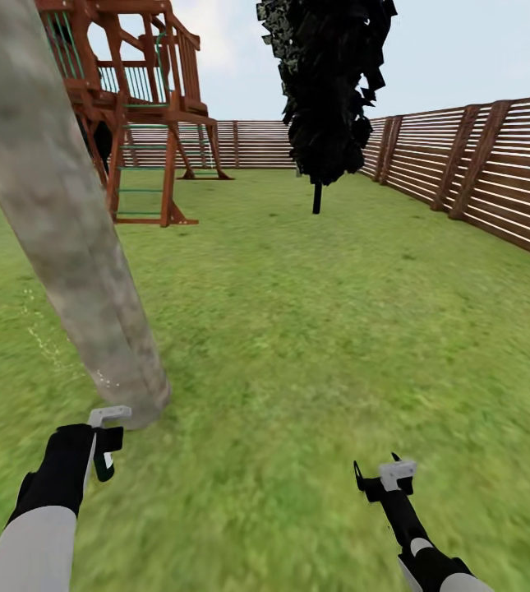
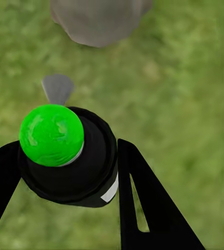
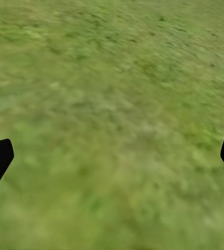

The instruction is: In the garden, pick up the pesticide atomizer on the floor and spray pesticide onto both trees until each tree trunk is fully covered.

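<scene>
Beside the tree trunk (image 1: 76,271), left gripper (image 2: 65,172) clamped on pesticide atomizer (image 2: 65,156), right gripper (image 3: 112,156) spread empty; misaimed nozzle could leave trunk patches uncovered.

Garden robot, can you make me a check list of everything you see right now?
Surface: green lawn, no paving in sight.
Job's things: sprayer, dark body with a bright green cap, held in the left gripper; pale mottled tree trunk just ahead of it, leaning in the head view.
Clutter: nothing seen.
Grippers: left gripper shut on the sprayer; right gripper open and empty over the grass.
Cables: nothing seen.
Surroundings: wooden play tower with a ladder far back on the left, black cone-shaped tree in the middle distance, brown slat fence along the right and back.
</scene>
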Tool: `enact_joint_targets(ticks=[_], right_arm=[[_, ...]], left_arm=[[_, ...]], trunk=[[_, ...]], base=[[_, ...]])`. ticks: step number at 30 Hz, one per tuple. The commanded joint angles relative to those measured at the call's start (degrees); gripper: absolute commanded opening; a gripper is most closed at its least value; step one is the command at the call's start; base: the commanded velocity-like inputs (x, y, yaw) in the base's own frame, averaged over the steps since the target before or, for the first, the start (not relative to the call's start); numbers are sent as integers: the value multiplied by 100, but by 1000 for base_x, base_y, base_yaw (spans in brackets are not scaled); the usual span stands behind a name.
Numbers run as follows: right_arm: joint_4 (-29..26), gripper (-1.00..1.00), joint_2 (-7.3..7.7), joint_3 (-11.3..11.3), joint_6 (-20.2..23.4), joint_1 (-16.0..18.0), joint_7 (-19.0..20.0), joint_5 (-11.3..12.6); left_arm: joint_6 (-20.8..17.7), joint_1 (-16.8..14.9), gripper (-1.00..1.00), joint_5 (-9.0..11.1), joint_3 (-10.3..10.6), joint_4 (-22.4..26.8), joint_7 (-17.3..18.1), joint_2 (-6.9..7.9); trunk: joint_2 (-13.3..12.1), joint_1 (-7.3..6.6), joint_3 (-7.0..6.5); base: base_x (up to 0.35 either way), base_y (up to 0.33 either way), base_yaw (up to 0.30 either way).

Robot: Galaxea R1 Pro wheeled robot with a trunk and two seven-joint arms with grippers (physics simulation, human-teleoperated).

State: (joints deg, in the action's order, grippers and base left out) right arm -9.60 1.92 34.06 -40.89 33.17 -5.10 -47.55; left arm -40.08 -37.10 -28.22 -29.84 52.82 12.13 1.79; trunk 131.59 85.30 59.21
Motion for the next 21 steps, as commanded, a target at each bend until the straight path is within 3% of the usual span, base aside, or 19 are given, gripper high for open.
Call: enact_joint_targets(ticks=[1,7,12,13,15,17,19,21], right_arm=[[11,100,1,13,-15,5,-53,-62],[11,100,1,12,-15,5,-53,-62],[11,100,9,13,-15,5,-54,-62],[11,100,10,13,-15,5,-56,-62],[11,100,10,13,-15,5,-59,-62],[3,100,10,13,-15,5,-61,-62],[4,100,5,12,-15,5,-62,-61],[-2,100,3,13,-20,5,-70,-58]], left_arm=[[-17,-5,-100,-61,-14,9,55,-3],[-24,-5,-100,-55,-14,9,59,-11],[-59,-83,-100,-53,-10,198,90,-150],[-62,-101,-100,-53,16,218,114,-249],[-82,-228,-100,-58,295,233,117,-333],[-267,-685,-100,-56,720,233,110,-359],[-677,-965,-100,-53,775,238,131,-322],[-800,-1082,-100,-54,748,242,138,-203]], trunk=[[2,0,5],[2,0,5],[2,0,5],[2,0,5],[2,0,5],[2,0,5],[2,0,5],[2,0,5]], base=[[108,-258,126],[-94,-224,247],[-71,-19,259],[-5,-1,259],[-2,-1,259],[0,0,146],[0,0,20],[0,0,3]])
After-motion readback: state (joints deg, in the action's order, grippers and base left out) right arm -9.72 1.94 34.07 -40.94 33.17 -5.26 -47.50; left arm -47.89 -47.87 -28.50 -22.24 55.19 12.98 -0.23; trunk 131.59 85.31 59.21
